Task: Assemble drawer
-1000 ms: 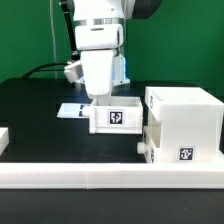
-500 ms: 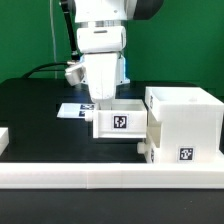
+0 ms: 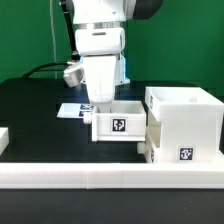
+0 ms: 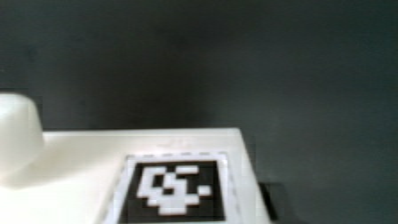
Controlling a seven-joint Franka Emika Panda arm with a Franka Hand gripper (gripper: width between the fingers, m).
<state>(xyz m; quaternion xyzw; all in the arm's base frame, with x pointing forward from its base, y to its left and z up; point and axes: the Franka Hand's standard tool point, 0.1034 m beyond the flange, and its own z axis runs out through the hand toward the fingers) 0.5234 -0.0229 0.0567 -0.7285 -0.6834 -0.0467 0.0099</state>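
Observation:
A small open-top white tray (image 3: 118, 125) with a tag on its front is held in the air above mid table, slightly tilted. It is close to the left side of the tall white casing (image 3: 185, 125). My gripper (image 3: 101, 104) reaches down onto the tray's left rear wall and is shut on it, with the fingertips hidden by the tray. The wrist view shows the tray's white surface with a tag (image 4: 173, 188) close up and a blurred white rounded shape (image 4: 15, 135). No fingers show there. A second low white part (image 3: 147, 148) sits at the casing's lower left.
The long low white border rail (image 3: 100, 178) runs along the front. The marker board (image 3: 70, 110) lies flat behind the tray on the exterior view's left. A white piece (image 3: 4, 140) shows at the left edge. The table is black.
The tray has shifted a little toward the casing together with my gripper, and now is held slightly tilted. The casing has not moved.

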